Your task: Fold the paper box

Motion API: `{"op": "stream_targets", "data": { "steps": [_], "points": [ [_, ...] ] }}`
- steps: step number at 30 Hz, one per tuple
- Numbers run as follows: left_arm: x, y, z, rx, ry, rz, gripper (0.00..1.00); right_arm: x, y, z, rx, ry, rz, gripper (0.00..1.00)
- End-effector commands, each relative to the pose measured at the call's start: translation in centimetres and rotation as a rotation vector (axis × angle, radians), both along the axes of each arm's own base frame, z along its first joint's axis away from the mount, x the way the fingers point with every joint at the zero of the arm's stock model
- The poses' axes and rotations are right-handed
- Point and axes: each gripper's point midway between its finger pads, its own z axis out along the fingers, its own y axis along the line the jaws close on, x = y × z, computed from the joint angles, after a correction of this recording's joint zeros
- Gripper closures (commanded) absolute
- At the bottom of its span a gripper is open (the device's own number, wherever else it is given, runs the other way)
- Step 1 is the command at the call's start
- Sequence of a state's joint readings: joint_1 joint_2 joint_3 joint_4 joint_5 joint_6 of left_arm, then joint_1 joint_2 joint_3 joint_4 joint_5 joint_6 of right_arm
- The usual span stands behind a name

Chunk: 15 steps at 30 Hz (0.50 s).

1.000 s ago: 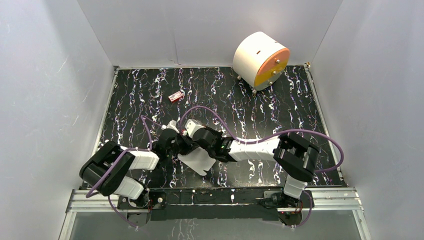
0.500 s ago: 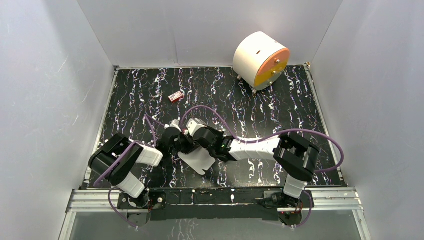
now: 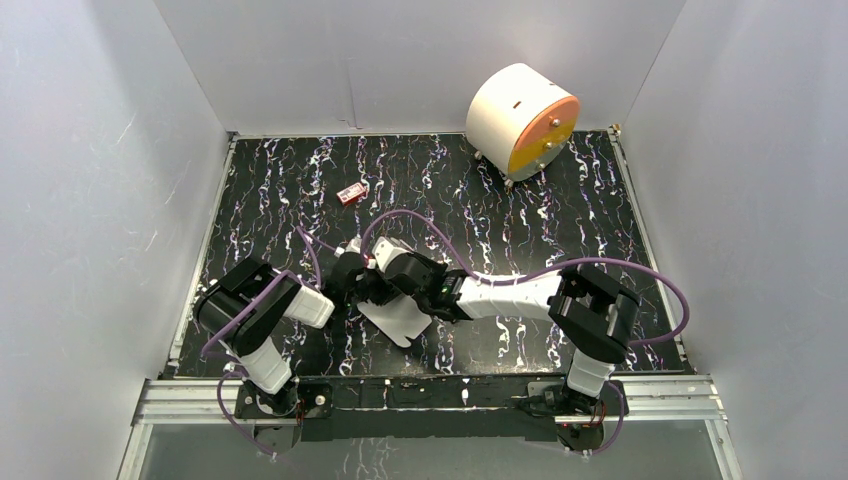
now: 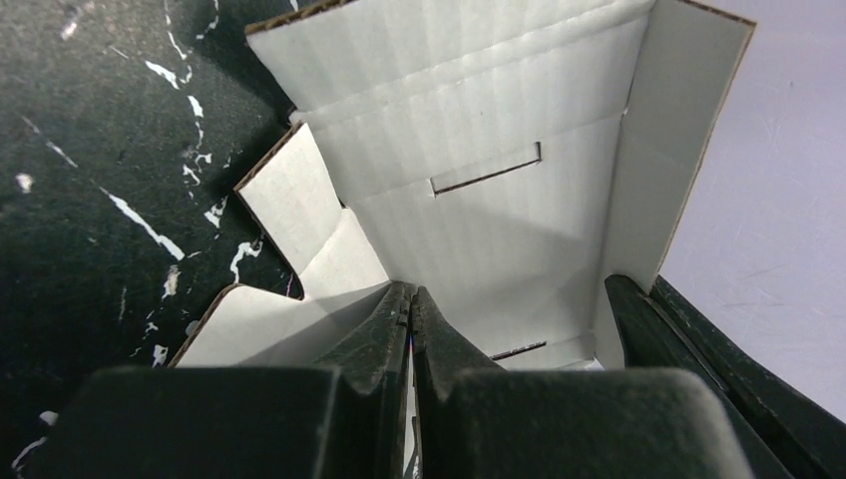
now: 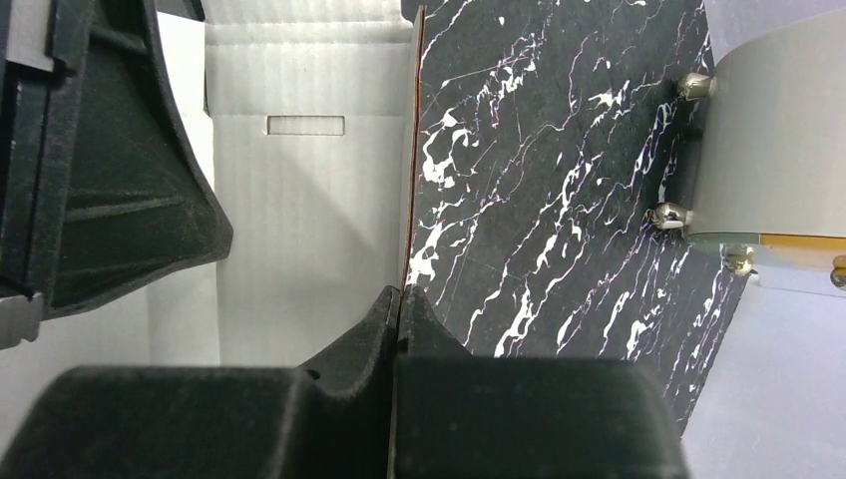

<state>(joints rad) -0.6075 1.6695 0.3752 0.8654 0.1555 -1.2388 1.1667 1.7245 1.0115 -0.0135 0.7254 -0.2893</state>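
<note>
White paper box [image 3: 398, 320] stands half-folded, left claw [image 4: 410, 304] shut and empty, right claw [image 5: 399, 299] pinched tight on a wall.

Obstacles: white drum [image 3: 522, 120], far right corner; small red item [image 3: 350, 193], left of centre; arms [image 3: 510, 293] with paper box [image 3: 400, 318], near centre. Passage: bare table [image 3: 470, 205] between drum and item.

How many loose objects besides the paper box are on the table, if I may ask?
2. The white cylinder with an orange face stands at the far right; the small red item lies left of centre, toward the back. Others could be hidden from view.
</note>
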Motion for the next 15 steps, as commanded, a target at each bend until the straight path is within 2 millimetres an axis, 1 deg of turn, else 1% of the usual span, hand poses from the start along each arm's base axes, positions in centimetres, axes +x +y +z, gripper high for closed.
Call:
{"op": "stream_targets", "data": {
  "steps": [1,3,6,7,10,13,15],
  "points": [
    [-0.7,1.0,-2.5,0.097,0.043,0.019,1.0,-1.8,4.4,2.1,0.164,0.057,0.081,0.97],
    [-0.7,0.9,-2.2,0.092,0.035,0.016,1.0,-2.0,4.2,1.8,0.143,0.062,0.078,0.97],
    [-0.6,0.8,-1.2,0.075,0.011,0.01,1.0,-1.7,3.3,1.7,0.127,0.034,0.047,0.97],
    [-0.5,0.7,-0.7,0.067,0.001,0.007,1.0,-1.6,2.9,1.5,0.11,0.023,0.041,0.97],
    [-0.5,0.6,1.5,0.05,-0.044,0.0,1.0,-0.9,2.4,2.1,0.097,-0.035,0.042,0.97],
    [-0.7,1.6,2.6,0.082,-0.062,0.014,1.0,-0.2,1.8,2.9,0.072,-0.072,0.058,0.97],
    [-0.9,2.6,3.1,0.101,-0.073,0.037,0.98,0.3,1.4,3.2,0.06,-0.093,0.069,0.97]
  ]
}}
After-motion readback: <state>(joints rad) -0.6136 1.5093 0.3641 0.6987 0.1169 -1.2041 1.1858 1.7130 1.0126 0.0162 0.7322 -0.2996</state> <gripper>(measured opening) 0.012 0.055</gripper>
